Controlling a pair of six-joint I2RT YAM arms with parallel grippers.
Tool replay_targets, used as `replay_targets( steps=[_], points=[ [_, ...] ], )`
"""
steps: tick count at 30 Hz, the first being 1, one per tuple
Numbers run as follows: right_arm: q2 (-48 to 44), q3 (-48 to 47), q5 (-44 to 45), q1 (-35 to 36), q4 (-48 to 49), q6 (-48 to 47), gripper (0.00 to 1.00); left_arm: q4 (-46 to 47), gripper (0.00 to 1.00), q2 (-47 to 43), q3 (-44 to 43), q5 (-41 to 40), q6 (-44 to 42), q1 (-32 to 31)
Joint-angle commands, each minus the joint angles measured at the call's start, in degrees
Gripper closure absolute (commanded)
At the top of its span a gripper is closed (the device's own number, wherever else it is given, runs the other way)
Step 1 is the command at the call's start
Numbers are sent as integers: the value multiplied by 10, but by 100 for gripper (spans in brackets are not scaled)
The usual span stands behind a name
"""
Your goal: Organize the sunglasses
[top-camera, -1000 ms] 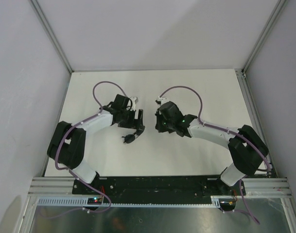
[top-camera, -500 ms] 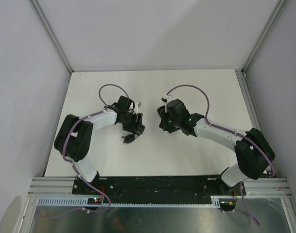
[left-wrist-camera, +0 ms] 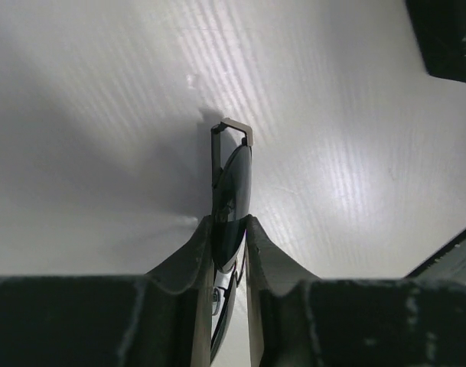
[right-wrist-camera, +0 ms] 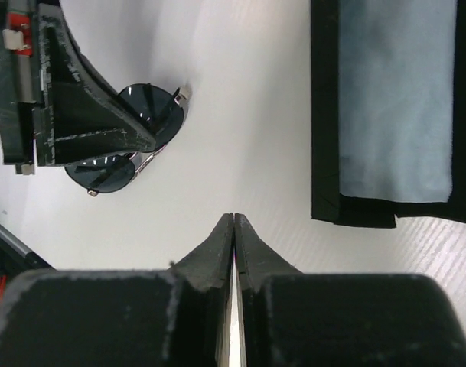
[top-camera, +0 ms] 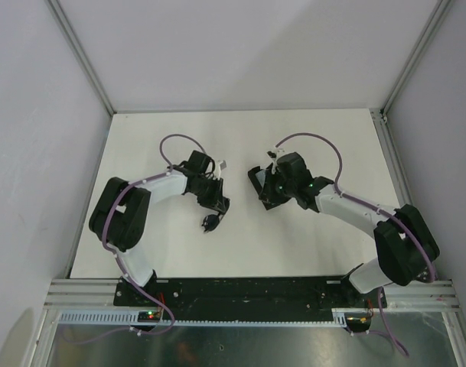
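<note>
The sunglasses point(top-camera: 211, 222) lie left of centre on the white table, dark lenses with thin metal parts. My left gripper point(top-camera: 217, 208) reaches down onto them. In the left wrist view its jaws point(left-wrist-camera: 229, 222) are pressed on both sides of one lens of the sunglasses point(left-wrist-camera: 234, 180), which stand on edge between them. The right wrist view shows the sunglasses point(right-wrist-camera: 102, 172) partly hidden behind the left fingers point(right-wrist-camera: 87, 115). My right gripper point(right-wrist-camera: 233, 218) is shut on nothing, above bare table between the sunglasses and the case; from above, the right gripper point(top-camera: 272, 197) is by the case.
A black box-like case point(right-wrist-camera: 324, 115) lies open with a light blue cloth point(right-wrist-camera: 397, 99) inside. It sits mid-table under the right wrist point(top-camera: 257, 182). Its corner shows in the left wrist view point(left-wrist-camera: 447, 38). Grey walls enclose the table on three sides.
My left gripper has closed from wide open onto the sunglasses, which shifted slightly toward the near right. The right arm drew back to the right, uncovering the case.
</note>
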State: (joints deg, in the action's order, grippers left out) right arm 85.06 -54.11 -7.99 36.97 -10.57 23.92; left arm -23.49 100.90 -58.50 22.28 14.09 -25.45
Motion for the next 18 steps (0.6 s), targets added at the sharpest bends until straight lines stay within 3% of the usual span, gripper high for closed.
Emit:
replay_targets(
  steps=[1,7,12,18],
  points=[
    [-27,20,-108,-48,37,15,89,31,84,-14,-41,76,38,-6],
    [-64,99,-251,-120,161,74,57,96,85,-26,-95,153,106,-5],
    [-98,135,-278,-135,222,97,46,150,81,-34,-145,188,188,-5],
    [-130,137,-297,-137,306,129,36,284,79,-52,-151,206,309,-7]
  ],
)
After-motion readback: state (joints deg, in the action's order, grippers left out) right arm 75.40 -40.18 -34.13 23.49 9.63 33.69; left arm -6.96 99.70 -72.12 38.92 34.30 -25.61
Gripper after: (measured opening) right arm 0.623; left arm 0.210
